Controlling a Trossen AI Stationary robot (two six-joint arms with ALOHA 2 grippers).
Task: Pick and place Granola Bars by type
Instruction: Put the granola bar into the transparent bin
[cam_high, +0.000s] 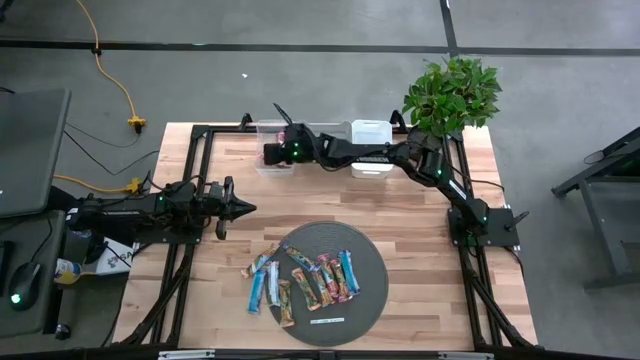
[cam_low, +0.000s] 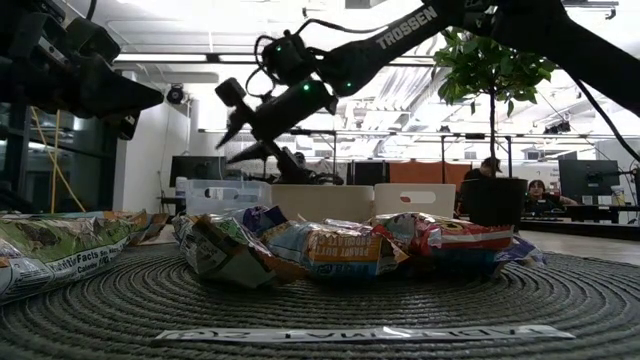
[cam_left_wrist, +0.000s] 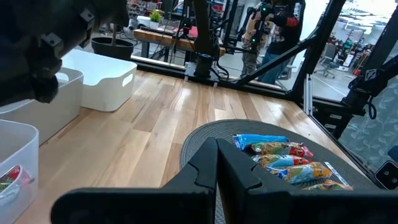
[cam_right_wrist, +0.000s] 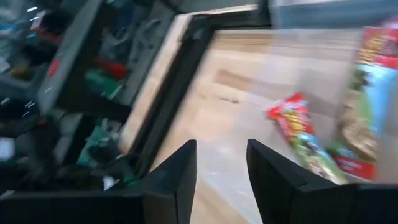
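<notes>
Reaching over the clear bin (cam_high: 272, 150) at the surface's (cam_high: 420, 220) far edge, the right gripper (cam_right_wrist: 221, 180) holds its fingers apart with nothing between them; "TROSSEN" is printed white on its arm (cam_low: 405, 30). The Granola Bars (cam_high: 305, 278) lie heaped on the round woven mat (cam_high: 375, 262), two more inside that bin. The left gripper (cam_high: 245, 208) waits pinched together left of the mat.

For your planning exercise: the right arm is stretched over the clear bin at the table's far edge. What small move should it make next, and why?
Probably lift clear and swing back toward the round dark woven mat. The right gripper stands open and empty above the clear plastic bin, red-wrapped bars lie below it, and many foil-wrapped granola bars remain unsorted.
</notes>
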